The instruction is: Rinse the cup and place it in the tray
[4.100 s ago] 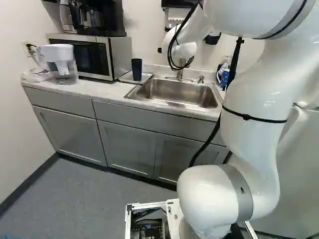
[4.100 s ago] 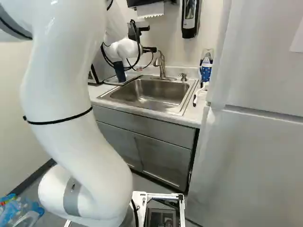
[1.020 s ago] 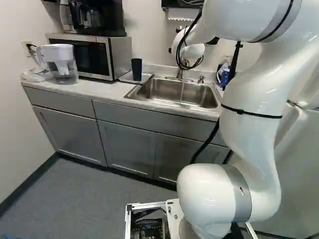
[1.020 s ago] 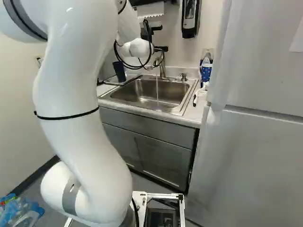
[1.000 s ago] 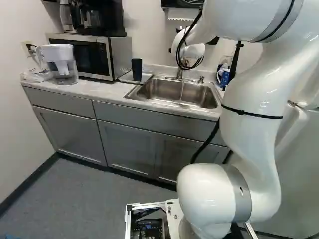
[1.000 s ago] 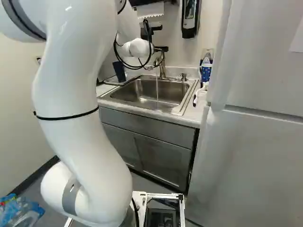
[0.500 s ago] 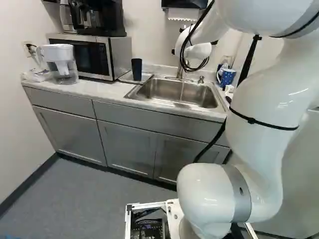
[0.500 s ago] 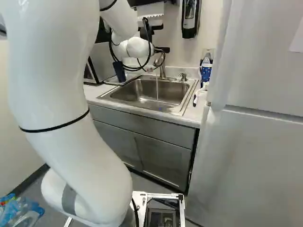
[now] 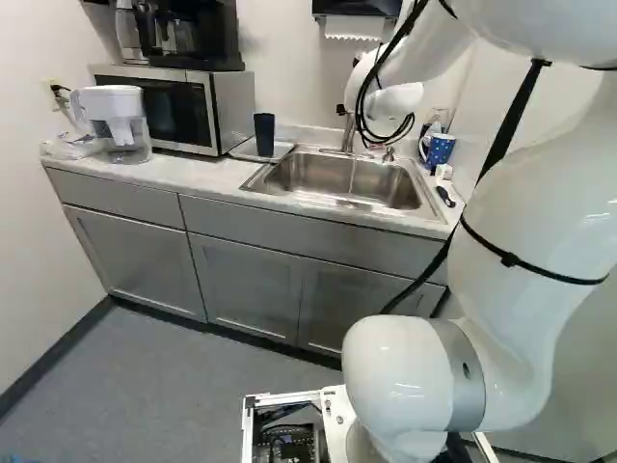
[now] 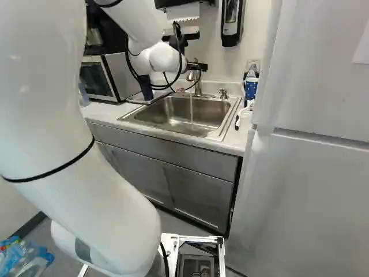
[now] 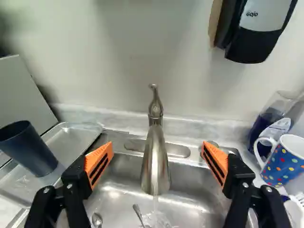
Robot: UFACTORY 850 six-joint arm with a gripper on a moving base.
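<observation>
One black pincer (image 10: 202,67) is hovering above the sink (image 10: 167,118) in the right base view, at the end of a white arm (image 10: 57,115), as water (image 10: 191,109) is streaming down just below it. A dark blue cup (image 10: 146,89) is standing to the left of the pincer, while a soap dispenser (image 10: 230,23) is hanging on the wall above and to its right.

In the left base view, the cup is standing upright in a shallow tray (image 9: 281,150), apart from the pincer. Farther out on the same side, a microwave (image 9: 227,111) and a water pitcher (image 9: 120,121) are sitting on the bench (image 9: 198,176). A dotted mug (image 9: 440,148) is resting on the pincer's other side.

In the wrist view, the pincer's orange-padded fingers (image 11: 99,164) are standing wide apart, pinching nothing, with the faucet (image 11: 155,161) rising ahead between them. The cup and tray are lying beyond one finger, the mug beyond the other. Under the pincer, a spoon (image 11: 97,220) and a second metal utensil (image 11: 137,213) are lying in the sink near the falling water.
</observation>
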